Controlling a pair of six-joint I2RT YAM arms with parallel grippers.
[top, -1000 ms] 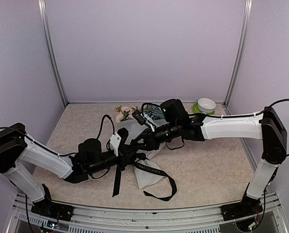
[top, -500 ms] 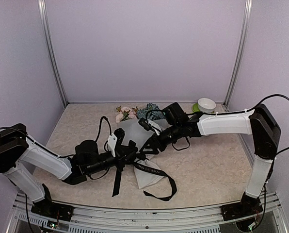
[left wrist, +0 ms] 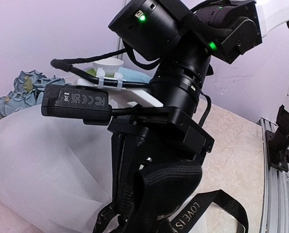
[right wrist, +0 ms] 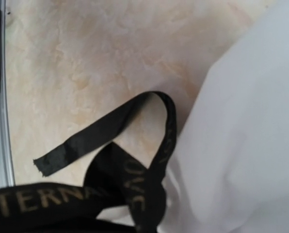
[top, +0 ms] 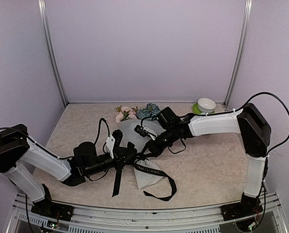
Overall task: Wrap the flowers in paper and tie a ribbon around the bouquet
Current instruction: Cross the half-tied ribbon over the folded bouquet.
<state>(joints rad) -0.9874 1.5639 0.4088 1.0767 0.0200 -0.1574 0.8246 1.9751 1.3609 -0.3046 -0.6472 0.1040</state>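
I am taking the bouquet (top: 131,130) as my marker. It lies flat on the marbled table (top: 210,165), with its flower end toward the back wall and its narrow end toward the arm bases. The pink roses (top: 121,115) and the blue hydrangea head (top: 149,110) stick out of its far end, roses on the left. The frosted paper (top: 146,179) runs down from them and closes to a point at the near end.

Both arms meet over the bouquet's waist. The left gripper (top: 129,153) reaches in from the bouquet's left side, well above the table, and its jaws are clenched tight. I cannot make out its fingertips in its own wrist view, so I can't say whether anything is caught in them. The right gripper (top: 145,151) comes down onto the waist from the bouquet's right side, and it is also closed. Its camera shows lettered black satin pressed against the bottom of the frame, but I cannot tell if the fingers pinch it.

The black ribbon (top: 156,171) crosses the bouquet just below the two grippers. One tail lies straight toward the near edge on the bouquet's left. The other loops out past the pointed tip on the right and doubles back on the tabletop.

About level with the bouquet's flower end, off to its right by the back corner, a white bowl (top: 206,104) sits on a green plate (top: 196,109).
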